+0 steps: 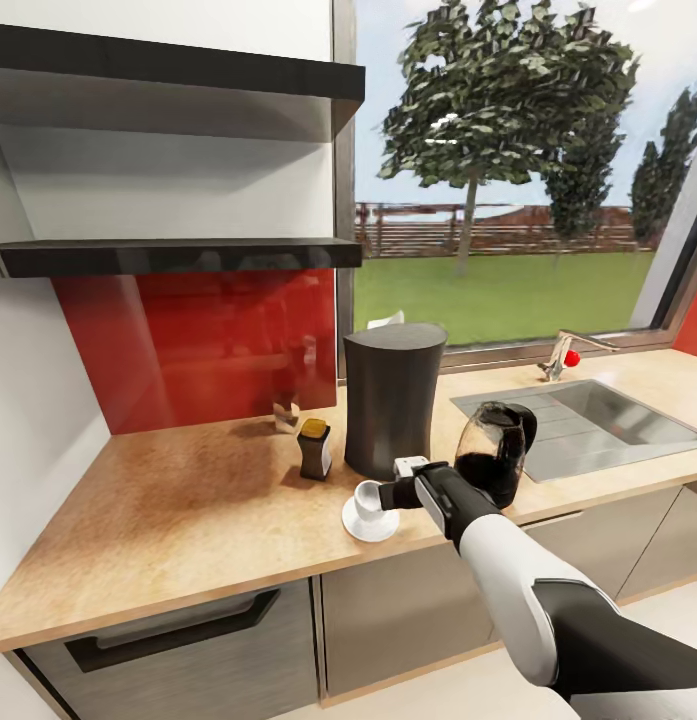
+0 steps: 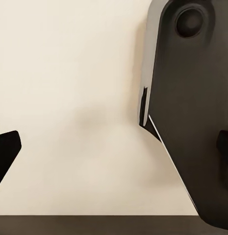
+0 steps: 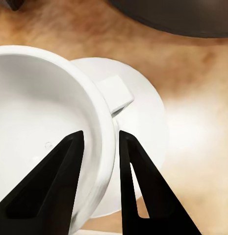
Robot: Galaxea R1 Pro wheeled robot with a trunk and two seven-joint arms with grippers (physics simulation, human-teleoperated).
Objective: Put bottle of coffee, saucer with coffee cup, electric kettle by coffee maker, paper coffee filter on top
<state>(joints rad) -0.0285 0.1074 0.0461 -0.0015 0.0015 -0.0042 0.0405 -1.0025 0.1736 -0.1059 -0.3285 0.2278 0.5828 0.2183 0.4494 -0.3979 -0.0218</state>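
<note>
Cup (image 3: pixel 40 127) was held tilted above the saucer (image 3: pixel 143 127) just before the coffee maker (image 1: pixel 392 398), its rim pinched between the right gripper's (image 3: pixel 100 139) fingers; releasing well probably meant opening straight and lifting clear without tipping. Left gripper's state could not be told. Wooden countertop (image 1: pixel 188 510) ran beneath dark shelves (image 1: pixel 178 255), beside a sink (image 1: pixel 608 420) and window.

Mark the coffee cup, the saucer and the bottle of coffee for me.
coffee cup (image 3: pixel 40 112): right wrist view, inside of bowl.
saucer (image 3: pixel 143 112): right wrist view, bare rim beside the handle.
bottle of coffee (image 1: pixel 314 452): head view, its body.
</note>
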